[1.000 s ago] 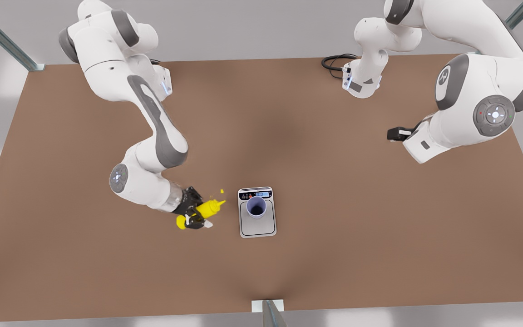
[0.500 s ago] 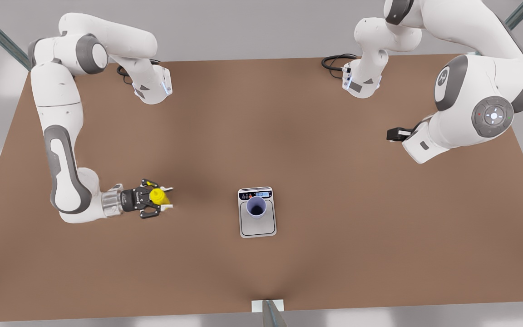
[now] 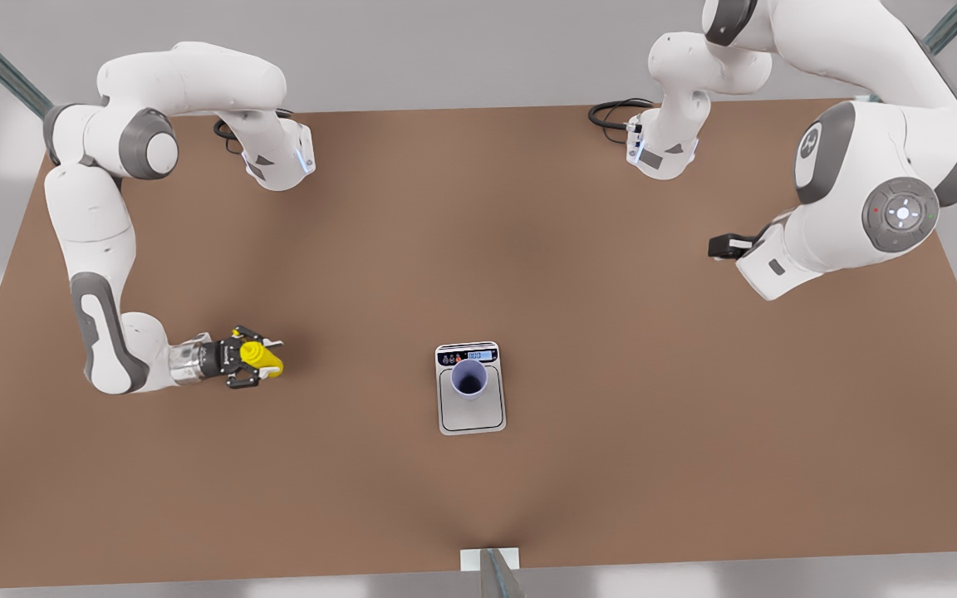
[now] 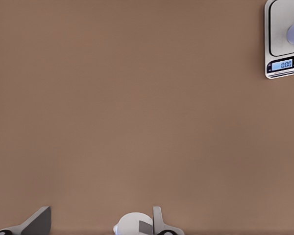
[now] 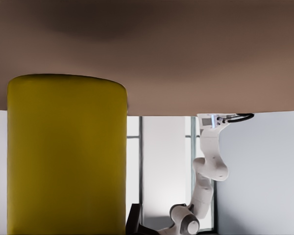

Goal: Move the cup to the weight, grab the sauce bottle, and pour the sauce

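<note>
A: Two grippers are entered. Item one: the right gripper [image 3: 256, 357], recorded at the front view's left, low over the counter [image 3: 611, 465], its fingers pinched on the yellow sauce bottle [image 3: 261, 355].

B: Is the bottle's position noted against the scale?

A: It is. One second ago the bottle was held just beside the kitchen scale [image 3: 470, 388], tipped with its nozzle toward the lavender cup [image 3: 469, 378]. It has since been carried away and is now well apart from the scale, toward the front view's left. In the right wrist view the bottle's body [image 5: 66, 154] is seen close up.

B: And the cup?

A: Logged as standing upright on the scale's plate, near the display strip, unmoved throughout. The scale [image 4: 285, 36] is also caught in the left wrist view.

B: Item two?

A: The left gripper [image 3: 723, 246], held high at the front view's right, waiting; its fingers [image 4: 159, 223] are spread with nothing between them.

B: Assessment?

A: The pour is judged finished or broken off; whether sauce reached the cup cannot be told. The bottle appears due to be set down.
</note>
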